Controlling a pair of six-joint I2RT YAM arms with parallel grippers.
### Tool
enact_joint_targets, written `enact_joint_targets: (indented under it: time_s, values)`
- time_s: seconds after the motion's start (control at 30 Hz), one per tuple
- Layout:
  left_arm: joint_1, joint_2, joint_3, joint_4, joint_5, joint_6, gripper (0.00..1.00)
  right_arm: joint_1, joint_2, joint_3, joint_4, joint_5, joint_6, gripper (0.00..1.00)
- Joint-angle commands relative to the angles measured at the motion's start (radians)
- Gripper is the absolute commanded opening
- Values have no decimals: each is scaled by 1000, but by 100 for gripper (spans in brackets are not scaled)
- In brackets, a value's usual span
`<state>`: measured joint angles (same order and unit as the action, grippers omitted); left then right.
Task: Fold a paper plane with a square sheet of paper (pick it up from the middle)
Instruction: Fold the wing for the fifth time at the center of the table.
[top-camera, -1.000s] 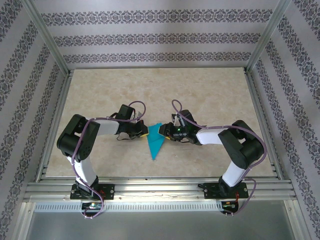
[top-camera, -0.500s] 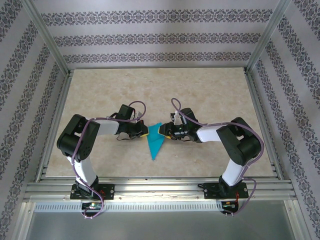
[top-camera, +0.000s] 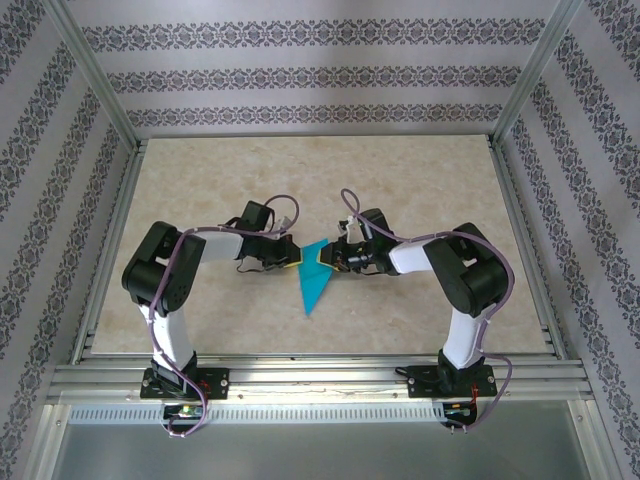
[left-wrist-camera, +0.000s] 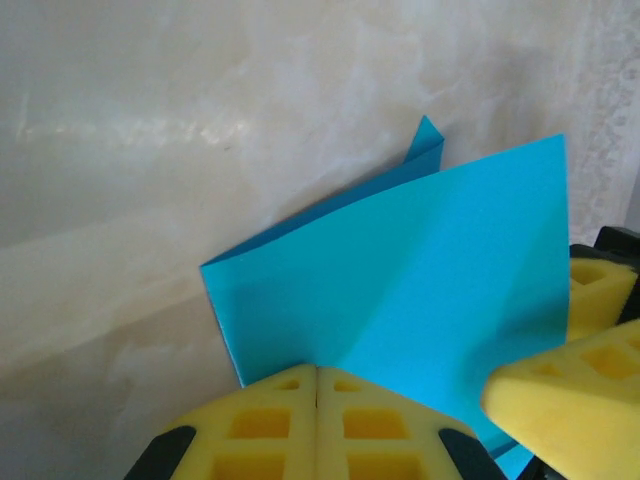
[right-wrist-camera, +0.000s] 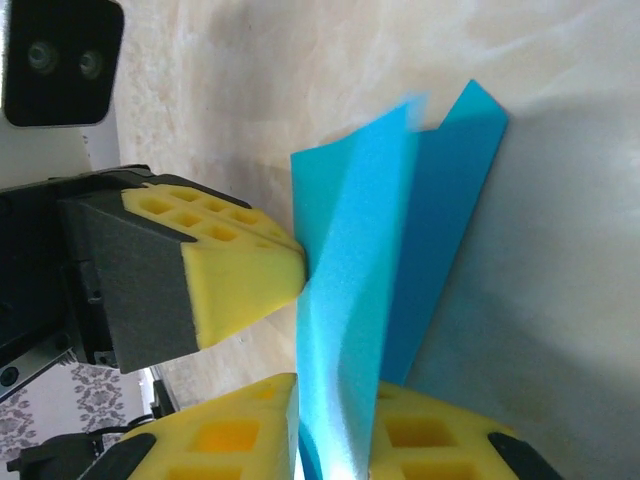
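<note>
my left claw (left-wrist-camera: 317, 385) is pressed together, its two yellow foam pads (left-wrist-camera: 260, 410) meeting along a tight seam with no gap. the tip sits against the 9 o'clock edge of the teal-blue folded paper plane (top-camera: 314, 285). whether any paper is nipped in that seam i cannot tell, since the pads hide the edge.

my right claw (right-wrist-camera: 335, 425) comes in from the 3 o'clock side and is closing on the paper plane. one yellow pad (right-wrist-camera: 235, 435) stands on each side of a raised flap, and the paper runs straight down between them. from my left wrist i see that flap standing up off the worktop (top-camera: 420, 190) as a broad blue panel, with a lower layer peeking out behind it at about 1 o'clock.

seen from above, the two claws face each other tip to tip across the wide end of the paper plane, just apart, with the paper between them. the paper plane lies near the middle of the pale marbled worktop, a little toward the near edge. its wide end is at 12 o'clock between my claws, and its slim point runs toward 6 o'clock, flat on the surface.

both arms bend inward from their bases at the near edge. aluminium rails (top-camera: 300, 375) frame the worktop, and striped patterned walls (top-camera: 320, 75) stand beyond it.
</note>
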<state>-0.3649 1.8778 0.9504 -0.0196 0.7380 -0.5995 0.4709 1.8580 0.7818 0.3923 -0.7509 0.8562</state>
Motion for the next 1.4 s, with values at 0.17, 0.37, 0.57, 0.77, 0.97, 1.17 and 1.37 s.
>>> enact_joint_targets:
  time_s: [0.17,0.37,0.57,0.77,0.97,1.17,1.37]
  values:
    - [6,61,122,-176,21,196,4,-40,-3,11,-24,-45,-36,8]
    - [-2,-14,171,-226,-41,219,30,-32,-68,-40,-20,66,78,2]
    - [-73,-216,94,-211,-193,268,38,3,-115,-122,59,265,313,1]
    - [-261,-367,-92,-114,-408,400,42,66,-173,-145,37,436,422,1]
    - [-410,-357,-164,-59,-579,544,45,82,-196,-153,39,456,451,2]
    - [-471,-274,-124,-75,-694,600,45,89,-209,-144,36,450,451,3]
    - [-506,-251,-121,-43,-734,613,45,91,-210,-141,37,452,455,3]
